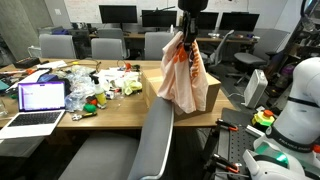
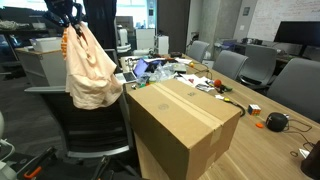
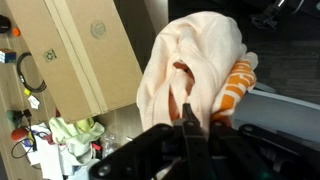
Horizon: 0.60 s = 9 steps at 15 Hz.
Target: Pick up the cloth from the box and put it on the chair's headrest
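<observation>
Cloth [image 1: 182, 75]: peach with an orange patch, hanging in the air beside the box [image 2: 185, 125], not on it.
Gripper [image 1: 184, 38]: fingers clamped on the cloth's bunched top, the rest drooping below.
Done: the pick-up from the box looks complete.
Left: carry it over the headrest [image 1: 163, 108], drape it there, then let go.
Doubt: the cloth seems to hang apart from the headrest, though neither exterior angle settles it.
</observation>
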Motion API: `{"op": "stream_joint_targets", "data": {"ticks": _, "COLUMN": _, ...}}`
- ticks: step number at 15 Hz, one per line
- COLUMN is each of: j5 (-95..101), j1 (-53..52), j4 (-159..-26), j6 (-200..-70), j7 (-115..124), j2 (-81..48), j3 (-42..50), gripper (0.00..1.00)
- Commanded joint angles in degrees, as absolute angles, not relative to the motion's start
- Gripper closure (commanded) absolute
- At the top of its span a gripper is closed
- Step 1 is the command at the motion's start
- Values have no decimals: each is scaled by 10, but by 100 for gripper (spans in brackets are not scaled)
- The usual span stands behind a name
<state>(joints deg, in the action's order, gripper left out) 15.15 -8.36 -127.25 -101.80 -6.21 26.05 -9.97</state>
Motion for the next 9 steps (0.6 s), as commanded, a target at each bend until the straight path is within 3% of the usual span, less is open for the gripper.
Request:
{"op": "stream_joint_targets", "data": {"ticks": 1, "j5": 149, "j1": -92, "j4": -1226, "j6": -998, "j7": -72, "j2": 232, "j3": -100, "gripper": 98}}
{"op": "stream_joint_targets", "data": {"ticks": 9, "j5": 156, "j1": -98, "j4": -1200, "j6": -995, "j7": -68, "j2": 201, "j3": -117, "gripper": 98}}
